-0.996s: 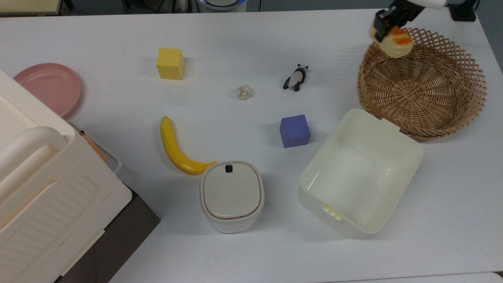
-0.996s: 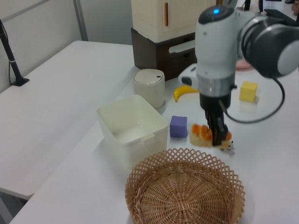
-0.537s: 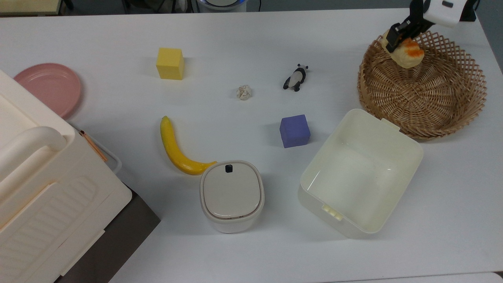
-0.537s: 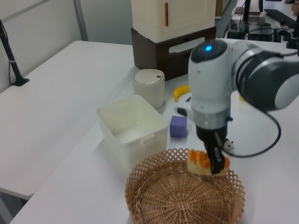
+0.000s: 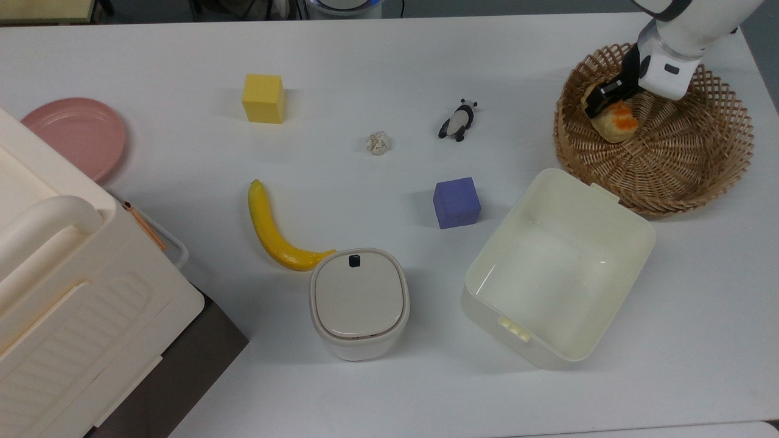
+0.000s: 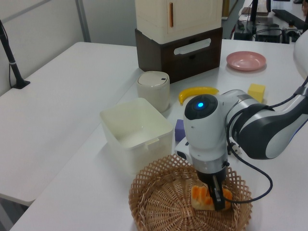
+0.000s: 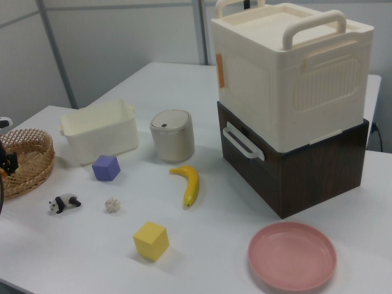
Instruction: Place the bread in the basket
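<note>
Nearest to me in the left view stands the large round wicker basket (image 6: 159, 202), tan-brown with a lattice rim, and inside it hangs the black two-finger pincer (image 6: 217, 198) of the white arm. The pincer is opening around the small oblong toy bread (image 6: 204, 198), which has pale cream sides and an orange glazed top; in the top view the bread (image 5: 616, 118) sits low over the woven bottom, toward the top view's left side of the basket (image 5: 700, 164). I cannot tell for sure if the bread touches the bottom. So I judge the step in hand is the placing itself, close to its end. The next move calls for opening the fingers further to let the bread go, then lifting straight up so the pincer (image 5: 599, 100) does not catch the rim. Behind the basket is the cream square plastic tub (image 6: 130, 126), then the violet foam cube (image 5: 456, 202), and farther the long yellow banana (image 6: 196, 92) on the white tabletop (image 5: 377, 67).
</note>
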